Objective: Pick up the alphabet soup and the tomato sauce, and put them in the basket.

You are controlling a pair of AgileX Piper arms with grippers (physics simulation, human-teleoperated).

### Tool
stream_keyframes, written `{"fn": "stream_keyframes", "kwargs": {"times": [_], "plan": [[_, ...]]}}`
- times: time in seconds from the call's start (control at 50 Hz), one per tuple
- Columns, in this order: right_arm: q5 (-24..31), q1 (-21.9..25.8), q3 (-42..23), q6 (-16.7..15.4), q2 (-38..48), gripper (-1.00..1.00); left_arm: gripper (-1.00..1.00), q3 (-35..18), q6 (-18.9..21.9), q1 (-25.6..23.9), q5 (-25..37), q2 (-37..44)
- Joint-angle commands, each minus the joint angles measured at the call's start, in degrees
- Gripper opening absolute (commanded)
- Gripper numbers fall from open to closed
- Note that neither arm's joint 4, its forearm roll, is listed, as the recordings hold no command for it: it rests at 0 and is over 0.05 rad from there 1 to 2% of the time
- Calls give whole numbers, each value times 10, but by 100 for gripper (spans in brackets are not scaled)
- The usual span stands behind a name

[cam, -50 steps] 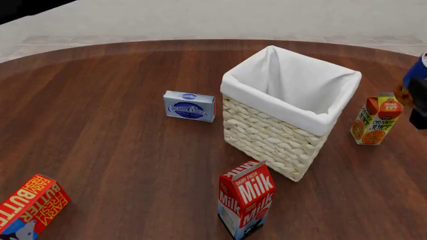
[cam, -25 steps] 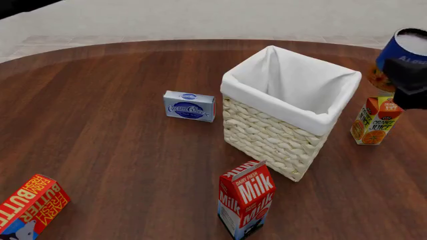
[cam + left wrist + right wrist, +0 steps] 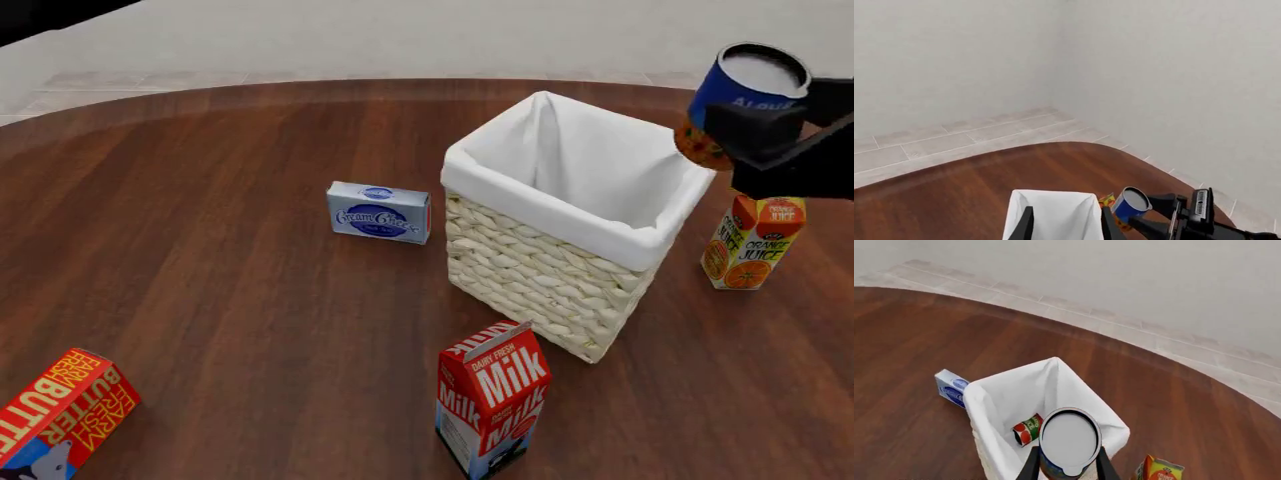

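On the desk (image 3: 200, 250), reading from the left, a butter box (image 3: 60, 405), a cream cheese box (image 3: 379, 211) and a milk carton (image 3: 491, 396) are standing clear of the basket (image 3: 567, 270), where the sauce (image 3: 1028, 429) is lying on its side on the lining. Further right, the right gripper (image 3: 767, 135) is holding the soup (image 3: 731, 100) in the air at the basket's right rim, jaws clamping its sides, above a juice carton (image 3: 751, 240). The soup is looking stiff, smooth and fairly heavy, so a mid-wall grip seems soundest; the left jaws (image 3: 1066, 225) are standing apart, holding nothing.
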Motion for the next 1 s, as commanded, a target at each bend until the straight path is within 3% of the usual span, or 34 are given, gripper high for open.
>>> {"fn": "stream_keyframes", "kwargs": {"times": [0.02,0.12,0.16,0.4,1.0], "plan": [[-13,25,-12,14,28,-100,100,1,-1,1,-2,2],[-16,30,-15,19,40,-100,100,1,-1,2,-2,2],[-13,37,-21,35,43,-100,100,1,-2,4,-3,3],[-22,41,-31,40,69,-100,100,-3,0,0,0,6],[-45,49,-55,32,155,-100,100,3,-3,4,-5,6]]}}
